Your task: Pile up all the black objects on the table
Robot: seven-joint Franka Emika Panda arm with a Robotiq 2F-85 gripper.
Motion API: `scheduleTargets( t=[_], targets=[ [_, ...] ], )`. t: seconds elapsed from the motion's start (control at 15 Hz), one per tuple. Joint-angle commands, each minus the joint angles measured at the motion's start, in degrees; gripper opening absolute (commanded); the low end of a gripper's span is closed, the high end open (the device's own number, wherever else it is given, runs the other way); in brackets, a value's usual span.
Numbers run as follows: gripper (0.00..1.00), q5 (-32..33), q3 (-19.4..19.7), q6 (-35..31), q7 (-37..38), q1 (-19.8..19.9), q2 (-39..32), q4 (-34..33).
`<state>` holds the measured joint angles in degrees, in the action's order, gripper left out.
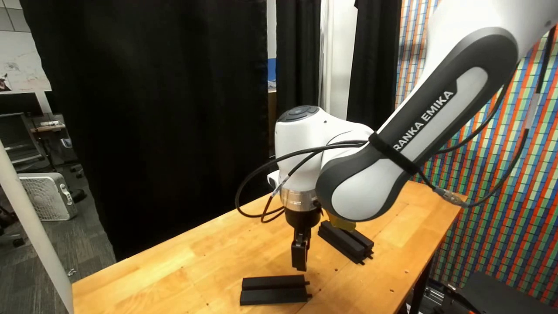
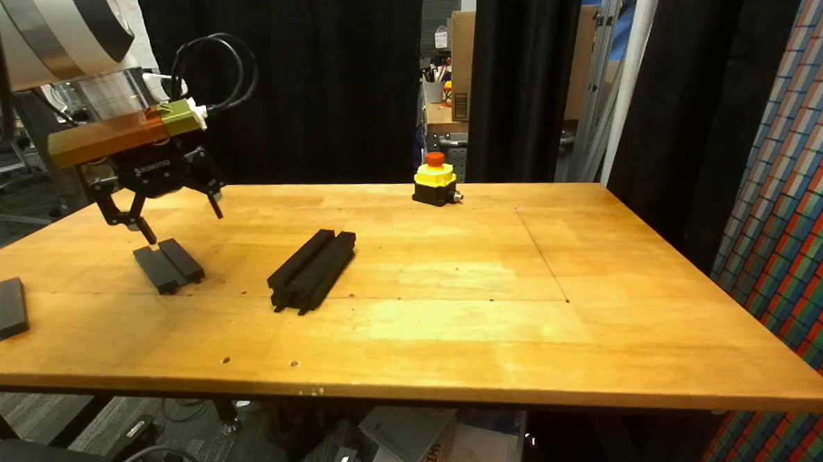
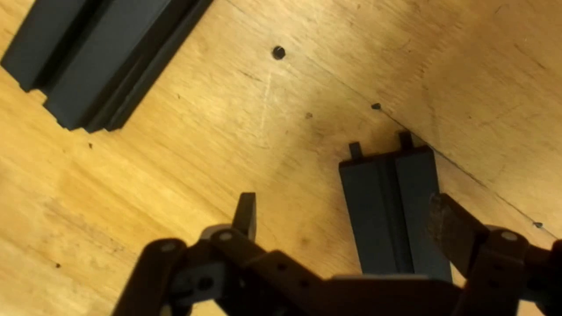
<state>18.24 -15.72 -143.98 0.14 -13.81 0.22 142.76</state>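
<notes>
White-and-dark-grey jointed Franka arm [image 1: 425, 120] slanting down from upper right in exterior view, bent at rounded dark-grey-and-white lower joint [image 1: 362, 192]. White barrel-shaped wrist housing [image 1: 298, 150] upright just beside it, silver metal collar [image 1: 298, 199] underneath. Black two-fingered Robotiq gripper [image 2: 185, 228] hanging below, pointing down in both exterior views. Slim black jointed fingers [image 2: 147, 231] parted wide, tips well apart. Edge-on in exterior view, fingers [image 1: 299, 256] overlap. Wrist view: gripper at bottom edge, one finger each side, facing across gap.
</notes>
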Motion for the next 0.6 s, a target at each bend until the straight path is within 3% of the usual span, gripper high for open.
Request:
scheduleTargets(
  t=[0.0,0.27,0.53],
  targets=[
    [1.00,4.69,0.42,0.95,-4.99,-0.58,-5.35,-5.42],
    [1.00,7.16,0.92,0.93,-9.09,-0.84,-9.76,-9.35],
    [1.00,2.83,-0.08,2.70,-10.04,-1.45,-12.08,-11.87]
  ],
)
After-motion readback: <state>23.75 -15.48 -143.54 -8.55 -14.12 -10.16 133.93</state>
